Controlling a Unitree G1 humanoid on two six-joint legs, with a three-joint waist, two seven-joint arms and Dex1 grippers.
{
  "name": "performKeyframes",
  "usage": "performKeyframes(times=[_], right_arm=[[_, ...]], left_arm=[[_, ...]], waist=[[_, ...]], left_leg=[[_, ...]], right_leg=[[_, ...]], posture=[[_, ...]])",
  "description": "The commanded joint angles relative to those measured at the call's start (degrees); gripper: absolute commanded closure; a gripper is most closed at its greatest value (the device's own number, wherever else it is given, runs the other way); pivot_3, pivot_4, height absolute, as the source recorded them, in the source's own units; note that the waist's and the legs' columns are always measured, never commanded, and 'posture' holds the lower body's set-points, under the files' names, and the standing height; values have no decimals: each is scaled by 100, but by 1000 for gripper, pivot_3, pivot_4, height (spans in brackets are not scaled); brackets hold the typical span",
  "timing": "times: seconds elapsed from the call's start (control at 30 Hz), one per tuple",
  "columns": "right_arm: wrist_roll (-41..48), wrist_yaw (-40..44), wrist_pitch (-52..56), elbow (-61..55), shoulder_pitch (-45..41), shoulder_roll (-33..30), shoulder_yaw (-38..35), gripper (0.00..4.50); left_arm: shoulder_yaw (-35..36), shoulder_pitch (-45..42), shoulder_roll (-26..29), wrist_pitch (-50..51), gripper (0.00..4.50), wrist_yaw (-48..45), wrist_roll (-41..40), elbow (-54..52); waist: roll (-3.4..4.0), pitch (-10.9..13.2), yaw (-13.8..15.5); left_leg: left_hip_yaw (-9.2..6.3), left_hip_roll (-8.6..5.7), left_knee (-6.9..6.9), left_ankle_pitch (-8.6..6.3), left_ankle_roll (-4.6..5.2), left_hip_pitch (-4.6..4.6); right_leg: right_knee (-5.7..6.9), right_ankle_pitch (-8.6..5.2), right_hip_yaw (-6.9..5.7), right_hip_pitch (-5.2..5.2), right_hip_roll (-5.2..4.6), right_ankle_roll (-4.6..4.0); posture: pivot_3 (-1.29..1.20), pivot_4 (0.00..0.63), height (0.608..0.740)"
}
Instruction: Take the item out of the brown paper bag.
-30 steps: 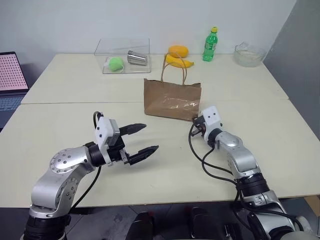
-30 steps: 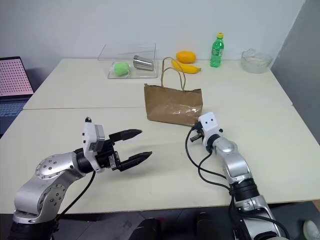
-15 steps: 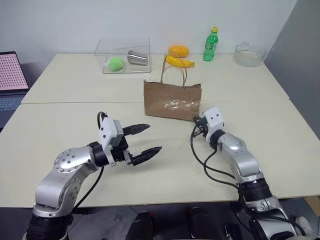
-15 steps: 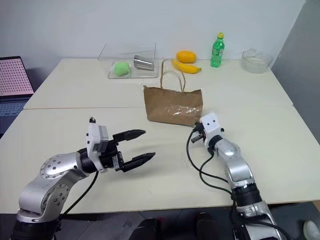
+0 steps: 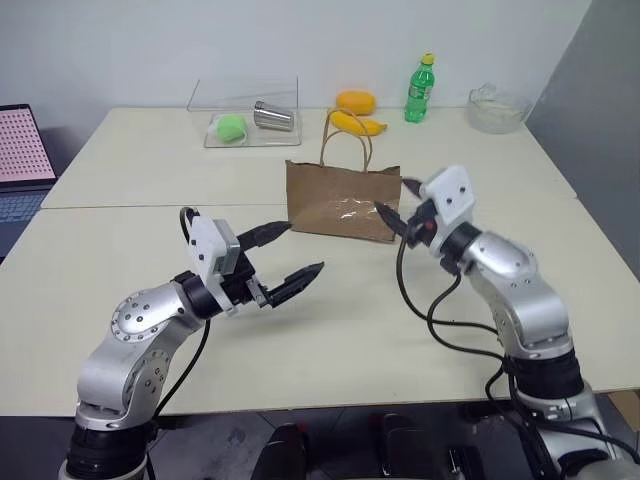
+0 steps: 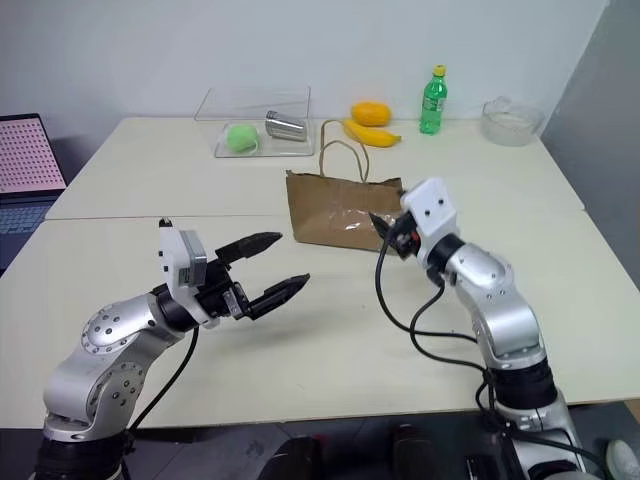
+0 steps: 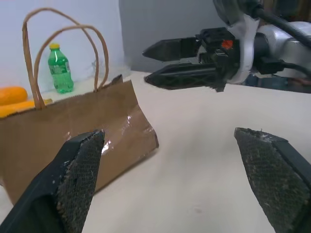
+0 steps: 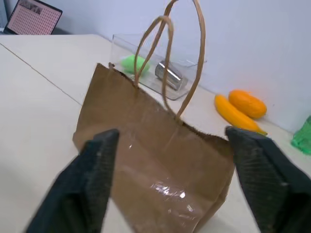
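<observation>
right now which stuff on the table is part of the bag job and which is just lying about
Part of the job:
- small kraft-brown paper bag with loop handles
- right gripper, open beside the bag
- left gripper, open

Just lying about:
- green plastic bottle
- shiny metal cup
- green ball
- clear plastic tray
- yellow banana
- orange fruit
- clear glass bowl
- laptop

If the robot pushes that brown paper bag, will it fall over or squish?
The brown paper bag is thin creased paper, so it would probably crumple rather than stay stiff. It stands upright on a narrow base and looks light, so a push would likely slide or tip it. Its thin loop handles would probably flop.
</observation>
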Motion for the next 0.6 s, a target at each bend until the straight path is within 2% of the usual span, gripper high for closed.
performKeyframes(times=[0.03, 0.1, 0.37, 0.5, 0.6], right_arm=[[-140, 303, -358, 865, -733, -187, -22, 848], [-184, 462, -700, 1638, -1215, -231, -44, 1375], [-987, 835, -2422, 5105, -3005, -236, 340, 4366], [-1506, 1140, -3083, 6632, -3751, -83, 758, 4442], [-1728, 1517, -3373, 7212, -3954, 4, 946, 4442]], left_arm=[[-51, -69, -34, -168, 0, 62, 19, -148], [-99, -27, -55, -234, 0, 70, 58, -157], [-153, -51, -107, -331, 0, 179, 77, -144], [-167, -39, -115, -426, 0, 232, 120, -148], [-194, -28, -130, -514, 0, 242, 177, -160]], waist=[[0, 0, -1], [0, 0, -10], [2, 1, -29], [4, 3, -34], [6, 4, -39]], left_leg=[[0, 0, -2, 0, 0, 0], [0, 2, -10, 0, 0, 1], [5, 1, -19, 0, 0, -4], [7, 1, -19, 0, 0, -5], [7, 2, -21, 0, 0, -4]], right_leg=[[-1, 0, 0, 0, 0, 0], [-1, 0, -2, -2, 1, -1], [-12, 0, 1, -8, -1, -3], [-12, 0, 3, -10, -1, -3], [-11, 0, 3, -11, -1, -3]], posture=[[0, 150, 740], [0, 150, 740], [0, 150, 740], [0, 150, 740], [0, 150, 740]])
